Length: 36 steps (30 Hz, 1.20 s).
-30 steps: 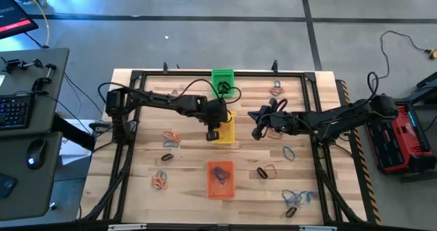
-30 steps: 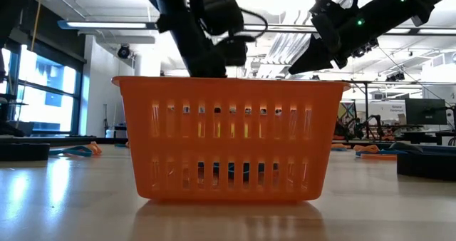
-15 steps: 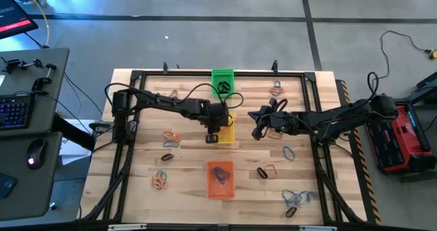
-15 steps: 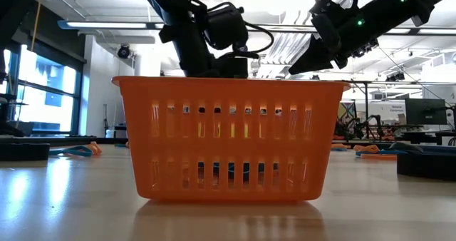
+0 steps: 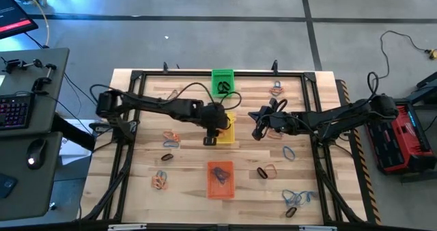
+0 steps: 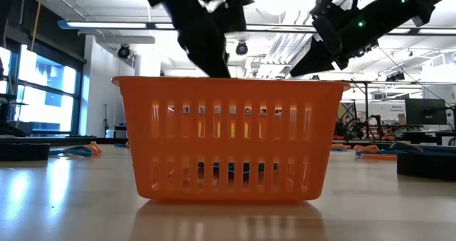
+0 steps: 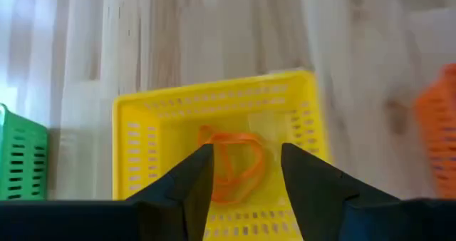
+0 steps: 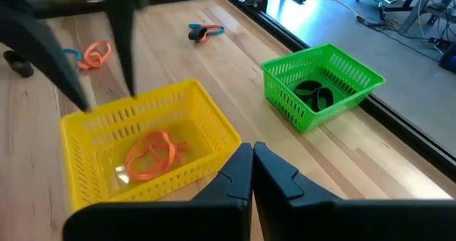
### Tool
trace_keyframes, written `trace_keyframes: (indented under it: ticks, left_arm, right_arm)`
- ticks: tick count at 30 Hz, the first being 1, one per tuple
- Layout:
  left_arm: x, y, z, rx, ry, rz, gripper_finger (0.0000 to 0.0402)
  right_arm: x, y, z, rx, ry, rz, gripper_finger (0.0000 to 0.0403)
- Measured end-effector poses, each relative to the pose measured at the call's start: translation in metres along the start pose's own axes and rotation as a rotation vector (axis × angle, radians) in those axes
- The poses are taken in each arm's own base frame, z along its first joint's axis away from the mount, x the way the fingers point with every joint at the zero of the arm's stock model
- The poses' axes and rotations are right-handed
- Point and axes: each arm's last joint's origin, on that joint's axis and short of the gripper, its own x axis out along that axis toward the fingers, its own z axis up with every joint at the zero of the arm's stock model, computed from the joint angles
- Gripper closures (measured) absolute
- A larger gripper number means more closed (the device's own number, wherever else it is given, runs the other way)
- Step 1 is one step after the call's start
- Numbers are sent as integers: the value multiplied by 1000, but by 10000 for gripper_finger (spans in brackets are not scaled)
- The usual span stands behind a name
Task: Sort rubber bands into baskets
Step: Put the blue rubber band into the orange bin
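**Left gripper spread over yellow basket, right gripper closed beside it**

High view: wooden table [image 5: 143, 190] with a dark frame around its edge. Three baskets run down the centre line: green basket [image 5: 222, 81] at the far edge, yellow basket [image 5: 226, 128] mid-table, orange basket [image 5: 220, 179] nearer the front. Left gripper [image 5: 212, 139] sits at the yellow basket's left rim. Right gripper [image 5: 258, 130] is just right of that basket, apart from it. Loose rubber bands [image 5: 298, 198] lie scattered on both sides; biggest cluster is front right, others at left front, near the right arm and at the far corners. Bare wood between orange basket and the front frame rail.

Low view: orange basket fills the centre and blocks the yellow one behind it. Both arms come down from above its rim. Table surface ahead of it on both sides is flat and open.

Left wrist view: fingers [image 7: 189, 187] stand apart, nothing between them. Below, an orange band [image 7: 231, 166] lies on the yellow basket's floor. Green basket's edge on one side, orange basket's edge on the other.

Right wrist view: fingers [image 8: 235, 184] pressed together, holding nothing. Yellow basket with orange bands directly ahead; green basket beyond holds black bands [image 8: 317, 95]. Open plank between the two baskets.
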Motion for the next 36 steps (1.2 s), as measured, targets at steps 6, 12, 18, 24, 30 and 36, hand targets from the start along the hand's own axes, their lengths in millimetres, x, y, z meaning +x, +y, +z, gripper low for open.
trace_keyframes:
  ticks: [6,12,18,24,30,36]
  left_arm:
    - [-46,-34,-3,67,28,-62,238]
    - [-82,-79,-26,53,139,-139,238]
    - [-99,-113,-55,-34,177,-170,238]
    - [-101,-133,-87,-175,276,-167,238]
    - [-96,-153,-113,-210,366,-174,239]
    - [-82,-163,-137,-224,397,-168,239]
  right_arm:
    - [0,0,0,3,1,2,403]
    - [-2,4,-1,-10,-1,20,403]
    - [-4,8,-2,-21,-2,40,403]
    - [-6,11,-2,-27,-4,51,403]
    - [-6,11,-2,-22,-4,51,403]
    - [-6,11,-2,-23,-4,51,403]
